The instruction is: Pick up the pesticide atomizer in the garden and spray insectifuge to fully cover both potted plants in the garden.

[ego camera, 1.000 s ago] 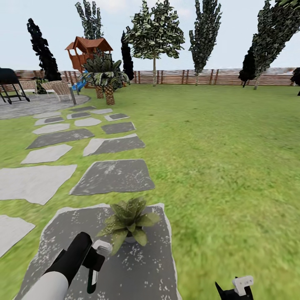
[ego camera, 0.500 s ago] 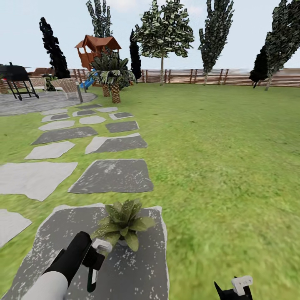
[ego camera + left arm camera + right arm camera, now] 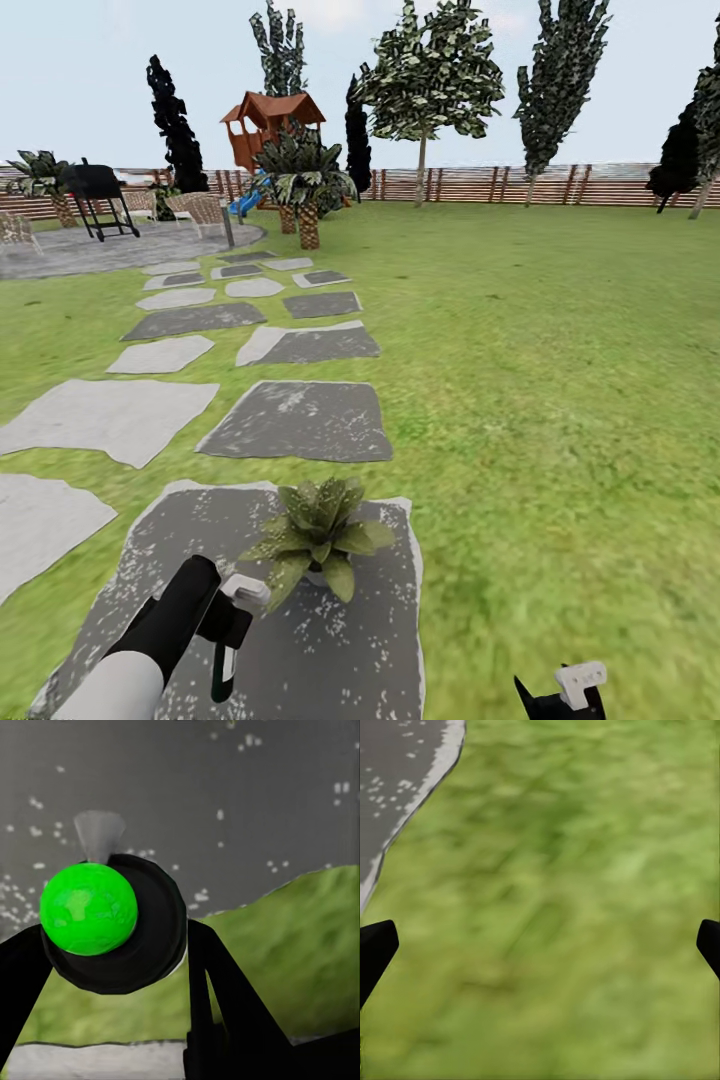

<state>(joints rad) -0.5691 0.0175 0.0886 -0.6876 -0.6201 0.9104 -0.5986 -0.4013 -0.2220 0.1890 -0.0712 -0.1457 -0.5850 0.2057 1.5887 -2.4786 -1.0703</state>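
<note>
The view has swung leftward, the left gripper (image 3: 228, 640) jaws clamped around the pesticide atomizer (image 3: 222, 672), light, rigid, best gripped mid-body, beside the potted plant (image 3: 318, 535) on a stepping stone (image 3: 150, 570); right gripper (image 3: 540, 945) jaws wide.

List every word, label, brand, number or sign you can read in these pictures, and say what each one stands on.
None: no readable text appears in any view.
The slim black spray bottle in the left gripper shows a pale stripe, with no legible lettering.
</note>
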